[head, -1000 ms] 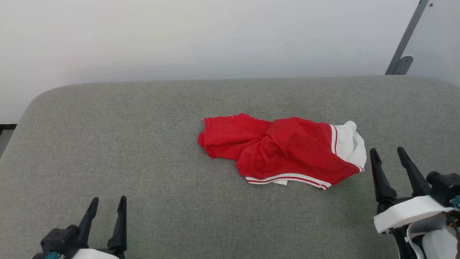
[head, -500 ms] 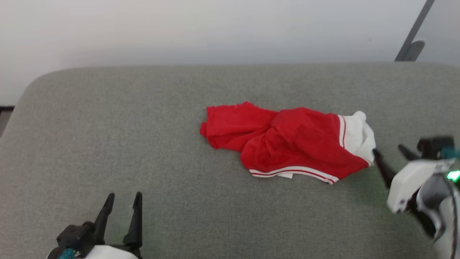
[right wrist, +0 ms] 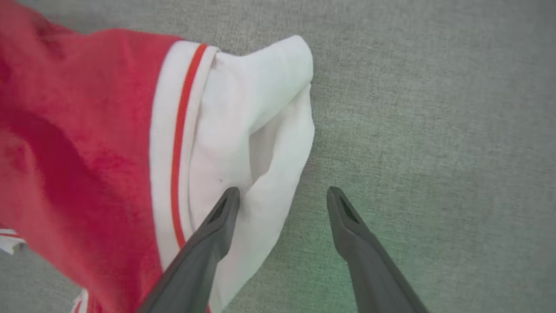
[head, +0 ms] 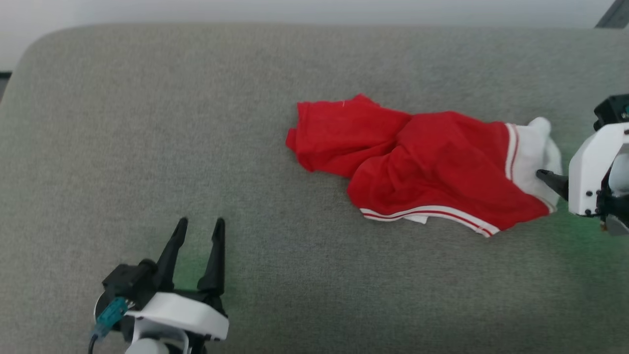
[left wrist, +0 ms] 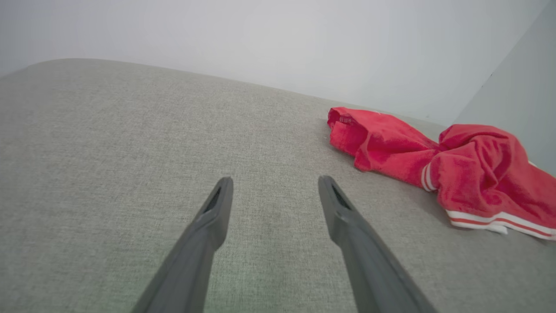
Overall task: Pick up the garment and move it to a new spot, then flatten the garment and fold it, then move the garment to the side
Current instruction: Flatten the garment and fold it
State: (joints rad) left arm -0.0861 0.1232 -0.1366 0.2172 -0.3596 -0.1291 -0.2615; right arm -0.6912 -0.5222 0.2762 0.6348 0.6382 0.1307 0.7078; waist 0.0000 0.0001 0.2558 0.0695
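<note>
Wrinkles all over the garment [head: 422,162]: it's bunched up in a long heap on the grey cushion [head: 147,123], sitting right of centre in the head view and a bit toward the far edge. Most of what shows is red, with a striped hem [head: 432,212] along the near side and a white sleeve [right wrist: 260,108] sticking out at the right end. The print side isn't visible, so I can't read anything on it. The right gripper [right wrist: 283,191] is right at that sleeve with its fingers spread wide. In the right wrist view one fingertip is over the white cloth and the other is over bare cushion, so the sleeve's edge runs between them. Can't tell if the fingertip is actually pressing into the cloth or just above it, but nothing is pinched. The left gripper [head: 200,223] is well away from the garment, low over the near left part of the cushion, fingers also spread and holding nothing. From the left wrist view the red heap is off to the right, with a pale wall [left wrist: 260,34] behind it.
</note>
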